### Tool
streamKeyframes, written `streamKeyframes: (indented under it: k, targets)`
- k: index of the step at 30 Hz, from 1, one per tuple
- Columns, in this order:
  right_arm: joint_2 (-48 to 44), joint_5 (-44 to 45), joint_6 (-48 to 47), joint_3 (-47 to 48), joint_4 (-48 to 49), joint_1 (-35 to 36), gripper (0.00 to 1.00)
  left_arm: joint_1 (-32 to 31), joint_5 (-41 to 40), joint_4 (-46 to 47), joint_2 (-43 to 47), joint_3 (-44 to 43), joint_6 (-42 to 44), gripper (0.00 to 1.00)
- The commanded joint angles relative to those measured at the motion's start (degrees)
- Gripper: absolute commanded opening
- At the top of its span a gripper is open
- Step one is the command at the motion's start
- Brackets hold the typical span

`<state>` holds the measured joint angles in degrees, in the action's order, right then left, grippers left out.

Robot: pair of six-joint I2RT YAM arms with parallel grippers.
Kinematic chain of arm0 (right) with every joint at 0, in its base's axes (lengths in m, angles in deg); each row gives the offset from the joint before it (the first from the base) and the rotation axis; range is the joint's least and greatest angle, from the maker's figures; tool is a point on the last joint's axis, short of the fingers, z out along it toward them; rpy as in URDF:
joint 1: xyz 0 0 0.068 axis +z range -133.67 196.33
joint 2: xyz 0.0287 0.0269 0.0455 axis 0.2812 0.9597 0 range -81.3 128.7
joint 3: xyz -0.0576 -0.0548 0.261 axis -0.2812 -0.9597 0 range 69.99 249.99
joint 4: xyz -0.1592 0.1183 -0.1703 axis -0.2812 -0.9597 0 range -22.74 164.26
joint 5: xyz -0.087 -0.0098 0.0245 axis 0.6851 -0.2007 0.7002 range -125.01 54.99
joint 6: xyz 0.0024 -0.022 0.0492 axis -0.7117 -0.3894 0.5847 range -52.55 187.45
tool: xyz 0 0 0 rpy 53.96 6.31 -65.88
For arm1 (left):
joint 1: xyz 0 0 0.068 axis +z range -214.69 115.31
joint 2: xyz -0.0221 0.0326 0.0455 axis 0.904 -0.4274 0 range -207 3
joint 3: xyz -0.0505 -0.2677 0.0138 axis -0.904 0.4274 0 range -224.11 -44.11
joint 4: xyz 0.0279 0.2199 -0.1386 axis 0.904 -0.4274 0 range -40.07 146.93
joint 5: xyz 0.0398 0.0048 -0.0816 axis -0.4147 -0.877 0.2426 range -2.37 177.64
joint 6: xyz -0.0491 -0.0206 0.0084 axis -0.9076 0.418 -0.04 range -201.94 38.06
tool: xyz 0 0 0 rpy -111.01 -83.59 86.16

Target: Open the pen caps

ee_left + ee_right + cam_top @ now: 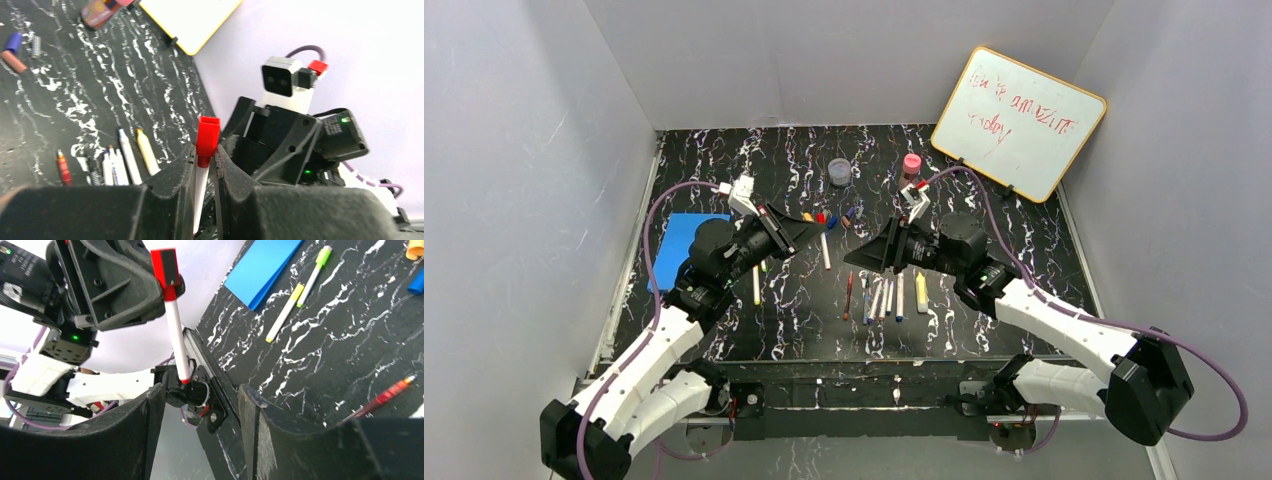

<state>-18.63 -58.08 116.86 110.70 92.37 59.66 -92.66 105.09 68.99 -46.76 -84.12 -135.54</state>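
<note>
While the blue pad (265, 267) and two slim highlighters (283, 315) lie at the left of the black marbled surface (794, 320), the left jaws are closed on a white marker (176, 335). They pinch its barrel just below the red cap (207, 134), which stands clear of the fingertips. The marker is held off the surface, between the two arms, with its cap end free and its long barrel sticking out the other side. It should be light and stiff, with smooth plastic that could slip or pivot under a sideways pull. The cap is probably a snug friction fit, so it calls for a square pinch across its flat sides and a straight pull along the barrel, not an off-axis twist. Further right, a dark red pen (848, 296) and then a row of pens (886, 297) lie on the surface. At the right, the right jaws stand wide apart and hold nothing, facing the cap without touching it.
</note>
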Motion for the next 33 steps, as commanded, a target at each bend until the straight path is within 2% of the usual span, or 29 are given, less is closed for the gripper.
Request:
streamKeyframes:
  k: [1,11,15,18,20,23,25,26,29,33]
  targets:
    - [1.5,1.3,3.3,3.4,10.8,1.4,0.63,-1.2,0.8,8.5,2.5,1.8,-4.6,0.0]
    - [8.6,-1.8,6.6,7.6,15.4,3.8,0.59,-1.9,1.2,8.6,3.0,1.3,-4.3,0.0]
    - [11.0,-3.5,7.8,8.6,17.6,4.2,0.54,-2.0,1.0,8.6,3.6,1.7,-4.3,0.0]
    - [12.6,-5.7,8.8,8.9,19.4,4.5,0.38,-2.1,1.1,8.6,3.9,1.8,-4.4,0.0]
    - [13.0,-6.9,8.9,8.7,20.3,4.6,0.22,-2.1,1.2,8.7,4.2,1.7,-4.4,0.02]
    - [11.8,-7.3,7.2,7.7,19.8,4.6,0.02,-2.1,1.4,7.8,4.9,1.1,-3.8,0.3]
    - [10.3,-7.0,5.0,7.0,17.7,4.6,0.01,-2.1,1.4,7.2,5.3,0.6,-3.2,0.45]
    - [9.3,-7.0,4.1,6.7,16.4,4.6,0.01,-2.1,1.6,6.7,5.4,0.0,-2.9,0.5]
    - [7.0,-8.0,2.0,5.9,14.5,4.6,0.01,-2.1,2.4,5.7,4.8,-1.1,-1.8,0.53]
    - [5.3,-8.6,0.8,4.9,13.3,4.6,0.01,-2.0,5.3,7.3,2.8,-1.8,-2.3,0.51]
